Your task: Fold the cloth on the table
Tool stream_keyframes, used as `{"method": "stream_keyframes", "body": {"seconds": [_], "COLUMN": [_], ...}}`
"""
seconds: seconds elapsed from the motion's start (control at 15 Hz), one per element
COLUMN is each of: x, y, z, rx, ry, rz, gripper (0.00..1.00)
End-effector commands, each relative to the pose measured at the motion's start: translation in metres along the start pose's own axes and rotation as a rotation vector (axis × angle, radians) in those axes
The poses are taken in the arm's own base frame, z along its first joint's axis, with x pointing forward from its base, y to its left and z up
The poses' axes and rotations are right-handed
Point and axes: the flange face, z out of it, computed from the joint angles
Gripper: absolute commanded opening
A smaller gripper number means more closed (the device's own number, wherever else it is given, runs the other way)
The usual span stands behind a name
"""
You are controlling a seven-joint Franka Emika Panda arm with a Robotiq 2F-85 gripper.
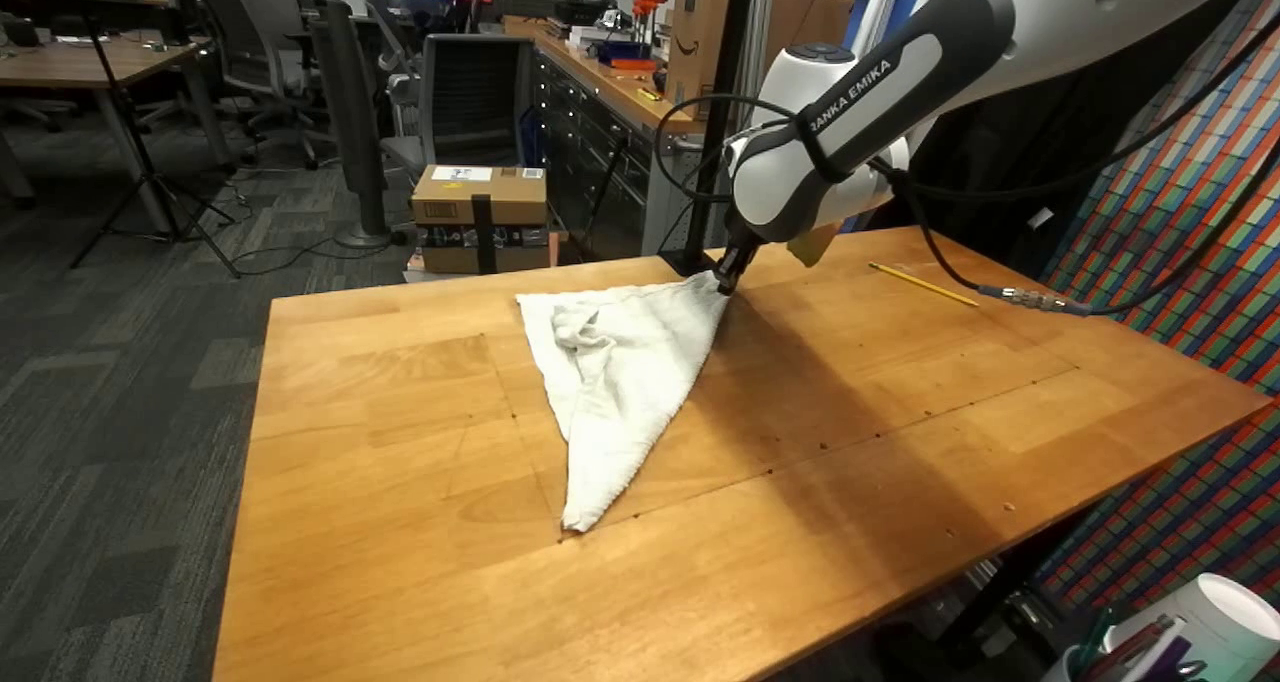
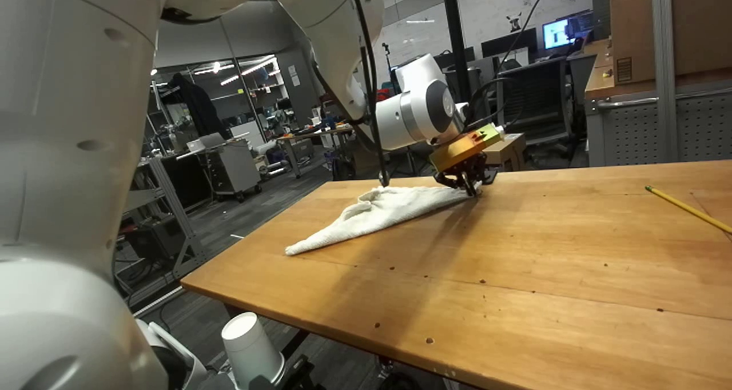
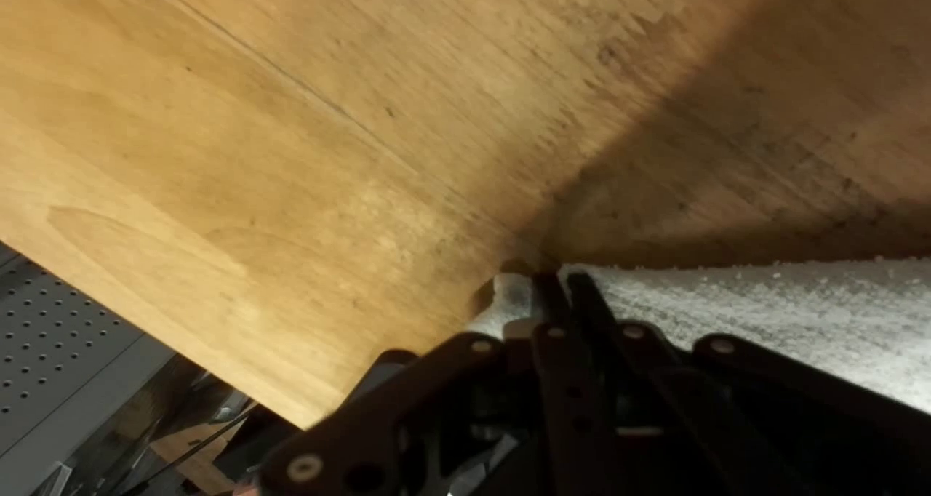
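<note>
On the table, near an edge, find the white cloth, roughly triangular and rumpled inside. Note the gripper pinched together on one corner, how deeply being hard to tell in the dark wrist view. To fold well, lift low, carry that corner slowly inward, avoid dragging the rest, then lay flat.

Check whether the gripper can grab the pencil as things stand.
Probably not: the gripper looks shut on a corner of the cloth, and would likely have to let go before taking the pencil.
</note>
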Motion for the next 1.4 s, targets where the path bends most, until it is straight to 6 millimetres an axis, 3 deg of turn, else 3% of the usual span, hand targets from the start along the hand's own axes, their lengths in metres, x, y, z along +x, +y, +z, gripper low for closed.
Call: {"method": "stream_keyframes", "body": {"seconds": [0.0,0.47,1.33], "x": [0.007,0.015,0.052], "y": [0.005,-0.003,-0.050], "z": [0.002,-0.019,-0.098], "rx": [0.002,-0.046,-0.163], "ry": [0.011,0.022,0.076], "rz": [-0.006,-0.032,-0.129], "gripper": [0.09,0.06,0.08]}}
